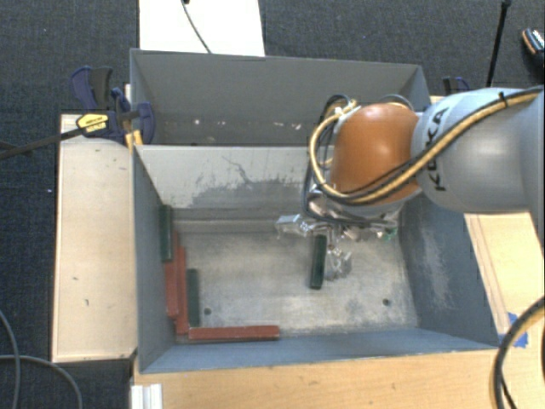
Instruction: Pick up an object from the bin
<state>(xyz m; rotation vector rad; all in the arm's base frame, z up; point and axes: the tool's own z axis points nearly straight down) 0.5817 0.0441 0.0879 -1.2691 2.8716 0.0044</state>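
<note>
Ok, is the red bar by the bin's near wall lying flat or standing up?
Lying flat: the red bar stretches on the floor along the near wall.

The grey metal bin (400, 313) has a scuffed floor. The arm's end effector (334, 250) hangs low over the floor, right of the middle, beneath the wrist's orange dome (375, 156). A slim dark green rectangular bar (317, 264) sits right against it, its top end tucked under the metal parts. By the left wall lie a long dark green stick (164, 233), two red-brown flat bars (176, 284) and a short dark green stick (192, 296). A third red-brown strip (232, 333) lies along the front wall; the red-brown pieces meet at the front-left corner
</note>
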